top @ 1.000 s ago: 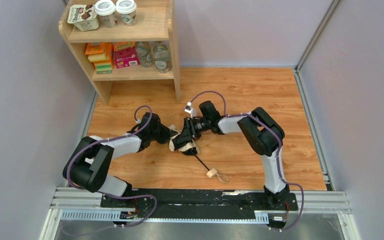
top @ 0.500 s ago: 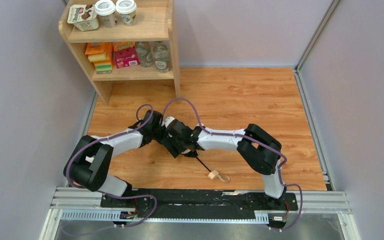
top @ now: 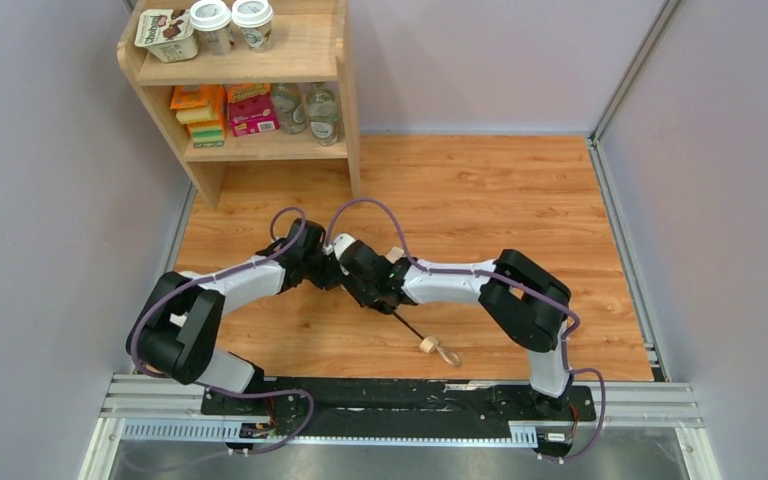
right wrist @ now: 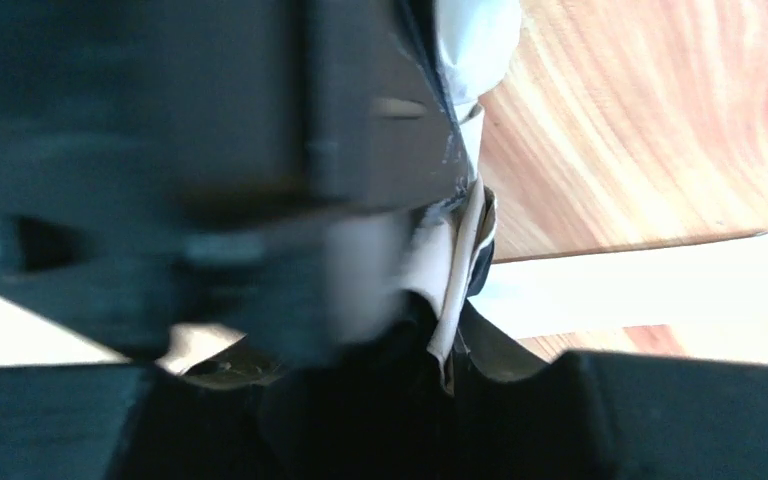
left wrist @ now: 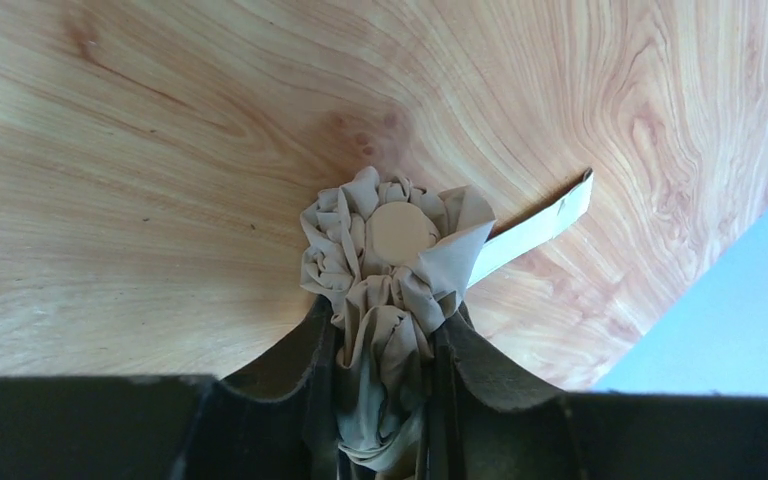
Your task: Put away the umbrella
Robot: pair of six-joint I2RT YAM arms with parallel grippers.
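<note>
The umbrella lies on the wooden floor. Its thin black shaft point(top: 407, 326) runs to a small wooden handle point(top: 426, 346) with a beige strap point(top: 447, 355). From above, both grippers hide most of the canopy. In the left wrist view the bunched beige canopy point(left wrist: 390, 290) with its round cap point(left wrist: 400, 232) is pressed between my left gripper's point(left wrist: 388, 325) fingers, and a strap point(left wrist: 540, 225) trails right. My left gripper point(top: 328, 268) and right gripper point(top: 365, 283) meet over the canopy. The blurred right wrist view shows a fold of beige fabric point(right wrist: 457, 270) pinched in my right gripper point(right wrist: 450, 335), with the left gripper's dark body point(right wrist: 200, 150) close ahead.
A wooden shelf point(top: 345, 100) stands at the back left with cups, boxes and bottles on it. Grey walls close in both sides and the back. A metal rail point(top: 400, 405) runs along the near edge.
My right gripper has turned and dipped slightly, still against the left gripper over the canopy. The handle has shifted slightly right. The left arm has barely moved.
</note>
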